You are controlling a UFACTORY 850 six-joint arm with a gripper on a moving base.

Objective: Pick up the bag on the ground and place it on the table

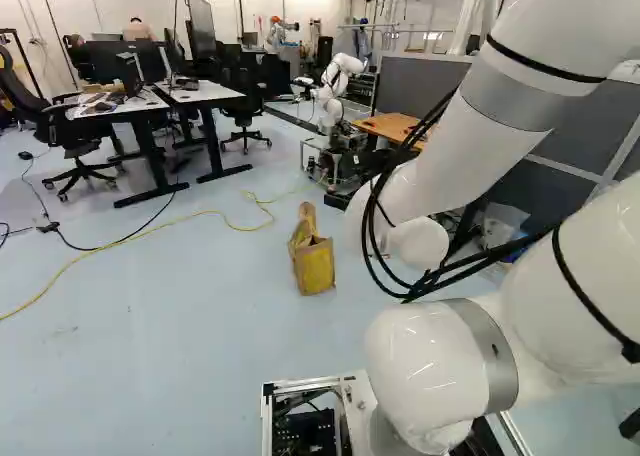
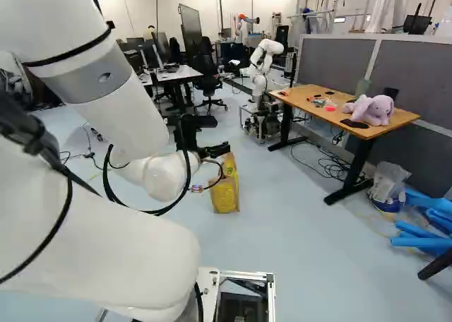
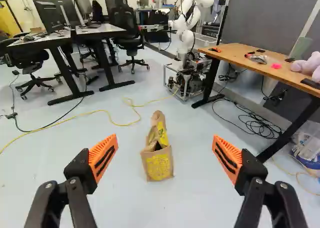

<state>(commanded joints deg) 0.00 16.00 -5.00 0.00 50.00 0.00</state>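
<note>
Right base view: black two-fingered gripper [image 2: 222,135] with orange pads, ahead of it a brown paper bag with yellow print [image 2: 226,193] on the pale blue floor [image 2: 296,223]; left base view: yellow cable [image 1: 203,213] beyond the bag; wrist view: fingers [image 3: 103,155] spread wide, holding nothing, wooden-topped table [image 3: 234,51] ahead to the gripper's right

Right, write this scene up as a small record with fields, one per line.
object: bag, brown with yellow print
bag location: on the floor
gripper: gripper open, holding nothing
alignment: bag ahead of it, in line with the gap between the fingers
nearby: yellow cable on the floor beyond the bag
possible destinations: wooden table; white desks
on wooden table: plush toy, among small items
background: another robot near the wooden table
status: bag not yet picked up
</note>
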